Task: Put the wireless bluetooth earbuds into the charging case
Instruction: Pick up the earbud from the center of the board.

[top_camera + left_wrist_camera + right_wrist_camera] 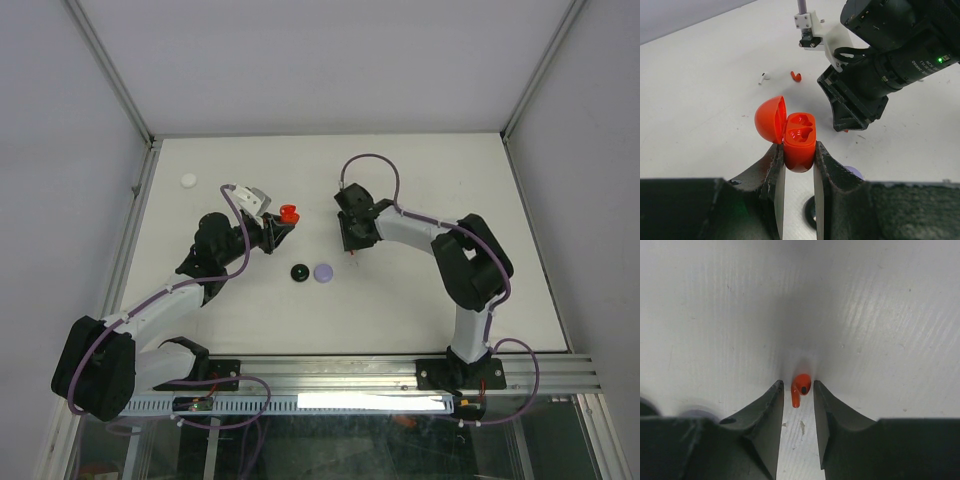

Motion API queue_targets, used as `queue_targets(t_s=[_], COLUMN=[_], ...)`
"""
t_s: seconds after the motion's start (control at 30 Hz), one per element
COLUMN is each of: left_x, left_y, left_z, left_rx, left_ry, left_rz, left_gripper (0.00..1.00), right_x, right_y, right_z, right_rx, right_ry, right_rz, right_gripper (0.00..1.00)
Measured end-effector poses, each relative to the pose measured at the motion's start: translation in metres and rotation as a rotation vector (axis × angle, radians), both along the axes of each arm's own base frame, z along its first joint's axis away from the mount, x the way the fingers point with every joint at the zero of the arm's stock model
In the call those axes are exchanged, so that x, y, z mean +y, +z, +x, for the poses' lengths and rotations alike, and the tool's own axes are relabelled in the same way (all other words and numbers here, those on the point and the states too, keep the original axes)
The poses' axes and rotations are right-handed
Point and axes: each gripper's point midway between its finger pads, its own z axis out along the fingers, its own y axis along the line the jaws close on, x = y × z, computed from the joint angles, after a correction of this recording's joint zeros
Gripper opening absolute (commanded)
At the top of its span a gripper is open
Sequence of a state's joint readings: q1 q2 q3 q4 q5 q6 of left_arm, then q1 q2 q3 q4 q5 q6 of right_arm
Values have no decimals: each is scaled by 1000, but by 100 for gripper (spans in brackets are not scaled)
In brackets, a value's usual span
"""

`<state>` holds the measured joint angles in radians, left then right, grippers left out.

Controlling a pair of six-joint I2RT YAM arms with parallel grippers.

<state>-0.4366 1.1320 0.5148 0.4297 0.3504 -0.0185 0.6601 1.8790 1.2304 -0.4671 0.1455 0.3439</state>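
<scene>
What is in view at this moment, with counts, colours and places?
charging case: one, red, lid open, sockets look empty, held in the left pincer
red earbuds: two, red, this one on the table between the right pincer's fingers, the other lying loose further out
white earbud: one, white, on the table beside the loose red one
black round case: one, black, mid-table
lavender round case: one, lavender, right beside the black one
white round case: one, white, far left of the table
table: one, white
left pincer: one, black, shut on the charging case
right pincer: one, black, open, straddling a red earbud
</scene>
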Motion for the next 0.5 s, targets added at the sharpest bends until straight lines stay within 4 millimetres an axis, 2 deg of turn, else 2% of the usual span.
queue_targets(t_s=[0.13,0.37,0.5], left_x=[0,0,0], left_y=[0,0,0], left_z=[0,0,0], left_rx=[0,0,-1], left_ry=[0,0,-1], left_rz=[0,0,0], left_gripper=[0,0,0], right_x=[2,4,4], right_y=[0,-1,-1], right_z=[1,6,6], right_rx=[0,-4,-4], right_ry=[-3,-8,-6], right_rz=[-4,-19,-20], right_gripper=[29,15,11])
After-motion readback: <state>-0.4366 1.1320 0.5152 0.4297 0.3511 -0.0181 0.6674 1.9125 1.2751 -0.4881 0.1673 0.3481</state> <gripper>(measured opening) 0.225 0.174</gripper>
